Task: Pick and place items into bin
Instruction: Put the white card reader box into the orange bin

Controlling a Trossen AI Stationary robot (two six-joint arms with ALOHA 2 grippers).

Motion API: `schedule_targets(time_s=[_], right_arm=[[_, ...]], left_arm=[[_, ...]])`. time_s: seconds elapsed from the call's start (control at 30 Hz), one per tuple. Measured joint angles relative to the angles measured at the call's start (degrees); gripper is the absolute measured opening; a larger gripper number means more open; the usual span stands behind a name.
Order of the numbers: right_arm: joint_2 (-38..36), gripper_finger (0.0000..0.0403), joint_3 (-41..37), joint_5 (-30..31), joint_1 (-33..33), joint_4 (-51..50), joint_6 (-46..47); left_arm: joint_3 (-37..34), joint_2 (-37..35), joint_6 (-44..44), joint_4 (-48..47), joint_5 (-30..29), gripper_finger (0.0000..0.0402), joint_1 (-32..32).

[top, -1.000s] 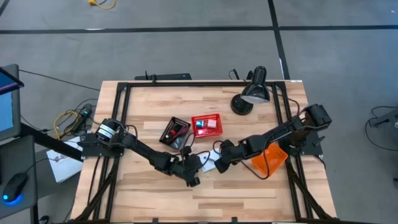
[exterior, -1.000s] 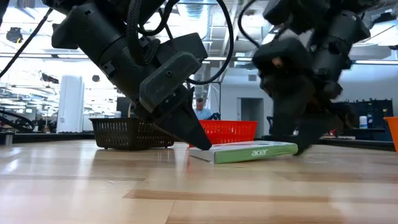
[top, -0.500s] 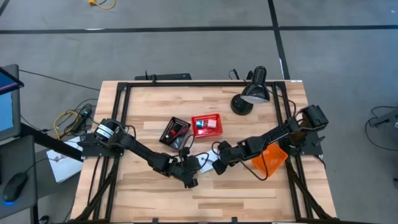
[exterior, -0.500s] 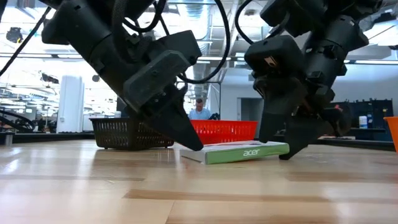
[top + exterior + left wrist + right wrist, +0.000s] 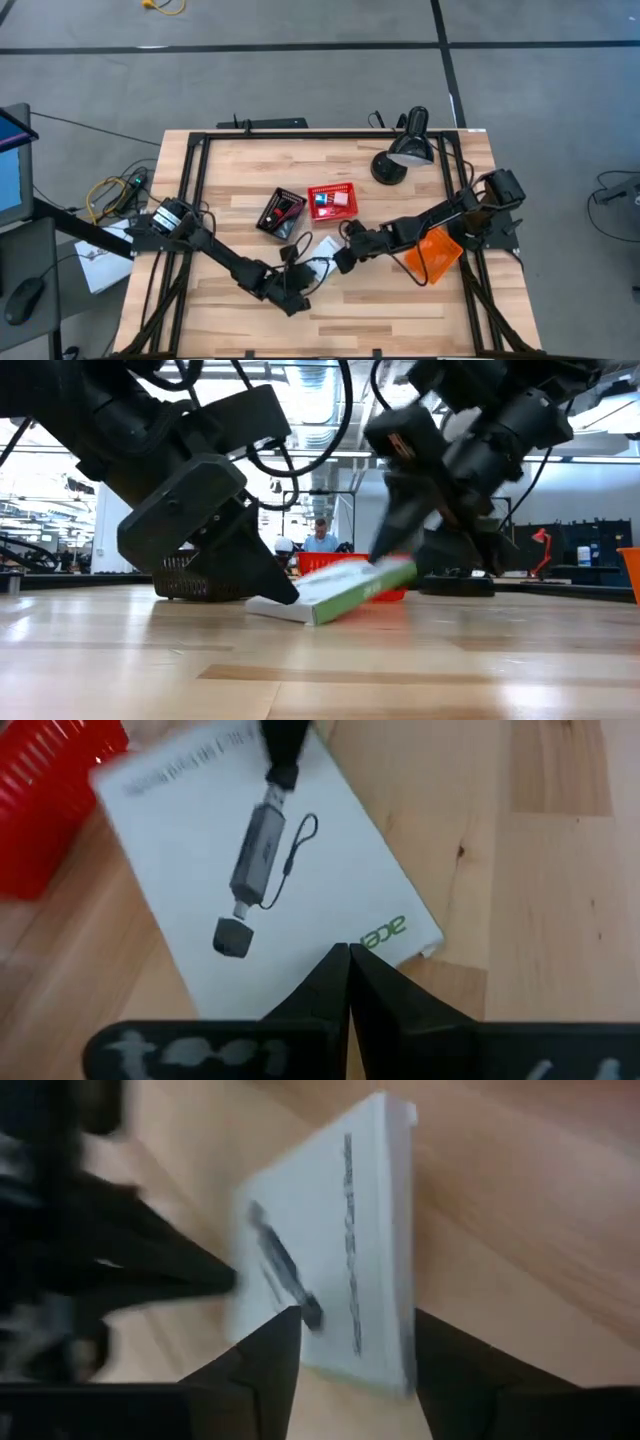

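Tilted now, white box (image 5: 335, 592) (far end hidden).

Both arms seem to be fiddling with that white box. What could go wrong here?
The white box is tilted, one edge on the table and the other raised at the right tool; it could slip and drop flat. The left tool, shut, presses against the low edge and might just push the box toward the red basket.

Both arms are matte black all over — chunky angular housings, with loose black cables looping off them. The left arm (image 5: 215, 250) has a round silver-faced joint near its base. Left gripper (image 5: 347, 982) fingers — dark, tapering to thin wedges.
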Motion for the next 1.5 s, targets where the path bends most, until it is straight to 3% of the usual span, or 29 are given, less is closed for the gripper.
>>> schedule_targets(time_s=[0.3,0.8,1.03,1.2,1.33,1.5], right_arm=[[-0.26,0.0120,0.28,-0.89,-0.66,12.55,-3.89],[-0.52,0.0023,0.14,-0.79,-0.15,8.17,-2.73],[-7.39,0.0030,0.10,-0.86,0.39,4.86,-2.49],[-17.50,0.0032,0.18,-0.40,4.01,-12.18,-1.04],[-26.66,0.0021,0.08,9.28,9.94,-28.79,7.23],[-38.17,0.0036,0.10,20.78,18.90,-38.55,15.46]], left_arm=[[-0.15,0.31,0.04,-0.67,0.44,0.0000,-0.20],[-0.05,-1.63,0.09,-1.88,0.29,0.0000,-0.48],[0.11,-11.19,1.04,-7.32,-4.74,0.0000,-2.25],[0.15,-16.62,2.42,-12.18,-9.25,0.0000,-3.16],[0.15,-18.62,2.43,-15.13,-11.73,0.0000,-3.48],[0.15,-18.64,2.40,-16.02,-12.21,0.0000,-3.33]])
